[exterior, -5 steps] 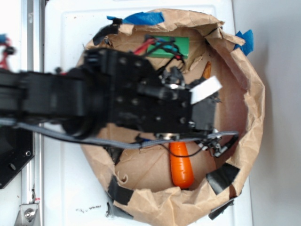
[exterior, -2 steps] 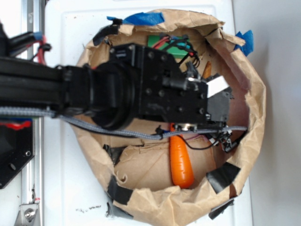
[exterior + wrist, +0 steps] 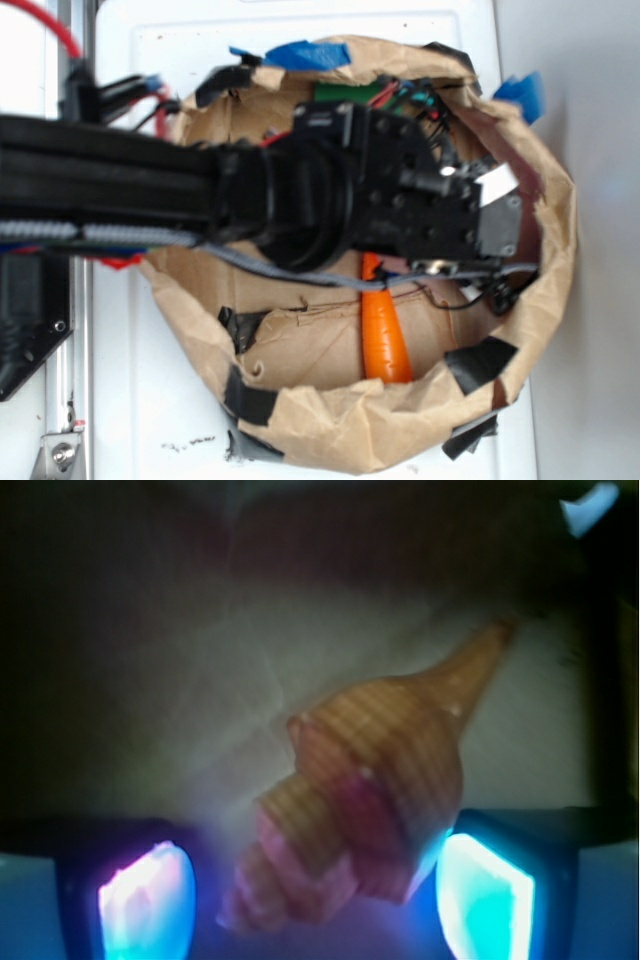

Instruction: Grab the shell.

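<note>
Because the arm reached in from the left over the brown paper nest, it hid much of the upper part of the floor, leaving the carrot and the paper around it showing below it. At the wrist, the gripper stood spread, one glowing pad left and one right, with the shell lying tilted between them, its thick whorls nearest the right pad, seemingly ready for closing.

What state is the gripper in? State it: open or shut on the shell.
Open. In the wrist view the fingers sit either side of the shell; the left one stands clear, the right one is close beside it, contact unclear.
</note>
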You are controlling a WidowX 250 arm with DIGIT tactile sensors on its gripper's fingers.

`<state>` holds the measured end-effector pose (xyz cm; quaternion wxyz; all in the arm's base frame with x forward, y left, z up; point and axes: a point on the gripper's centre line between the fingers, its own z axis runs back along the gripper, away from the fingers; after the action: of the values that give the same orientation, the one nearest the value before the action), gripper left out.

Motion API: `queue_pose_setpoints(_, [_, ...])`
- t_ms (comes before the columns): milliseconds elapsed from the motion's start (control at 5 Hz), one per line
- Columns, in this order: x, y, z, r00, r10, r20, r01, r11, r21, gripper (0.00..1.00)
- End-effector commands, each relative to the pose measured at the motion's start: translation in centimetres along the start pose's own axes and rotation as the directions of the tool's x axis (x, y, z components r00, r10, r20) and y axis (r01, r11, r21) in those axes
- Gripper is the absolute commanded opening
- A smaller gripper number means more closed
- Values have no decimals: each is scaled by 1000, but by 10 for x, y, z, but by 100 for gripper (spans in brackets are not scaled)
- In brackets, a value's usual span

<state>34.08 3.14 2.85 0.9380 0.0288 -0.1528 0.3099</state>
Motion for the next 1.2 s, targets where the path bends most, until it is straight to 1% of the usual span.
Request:
queue_pose_setpoints(0, [28,8,-5,998,58,12,-58,997,41,100])
queue_pose_setpoints(200, [28,9,-7,997,73,3,-73,996,50,0])
queue_pose_setpoints(600, [22,9,-7,998,52,27,-53,997,54,0])
queue_pose_setpoints(800, [19,11,-3,998,49,26,-50,998,42,0])
queue_pose_setpoints(1000, [8,20,11,999,49,-3,-49,999,5,0])
